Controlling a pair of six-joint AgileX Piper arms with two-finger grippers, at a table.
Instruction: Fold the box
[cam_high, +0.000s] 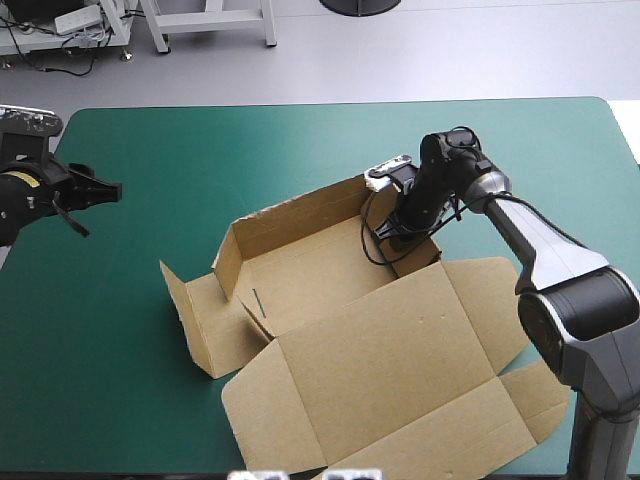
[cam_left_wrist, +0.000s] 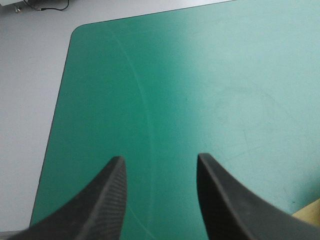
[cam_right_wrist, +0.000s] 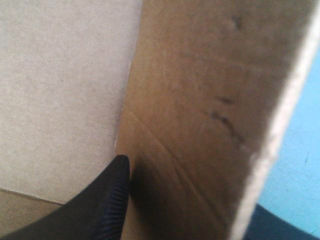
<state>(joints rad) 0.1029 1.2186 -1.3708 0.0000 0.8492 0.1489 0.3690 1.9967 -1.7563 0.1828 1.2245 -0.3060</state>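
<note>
The box (cam_high: 400, 350) sits on the teal-green cover (cam_high: 300, 140), from the table's middle toward its near right corner. Seen from the high camera, its far wall and left wall stand raised around the base. A left flap juts out past them, and the broad lid panel lies flat toward the near edge. The right gripper (cam_high: 398, 232) reaches down at the box's far right corner, at the short right wall. The left gripper (cam_high: 108, 190) hangs over the table's left side, well apart from the box, pointing right.

In the left wrist view, the left gripper (cam_left_wrist: 160, 165) has its black fingers (cam_left_wrist: 107, 200) spread apart over bare cover. The table's rounded corner lies ahead of them, and a small corner of brown board (cam_left_wrist: 311, 210) shows beside one finger.

In the right wrist view, an upright wall of the box (cam_right_wrist: 200, 100) runs between the fingers of the right gripper (cam_right_wrist: 200, 200). One finger (cam_right_wrist: 102, 205) lies against the wall's inner face, above the box floor, and the other shows only as a dark edge on the outer, teal-green side. The gripper is closing on that wall.
</note>
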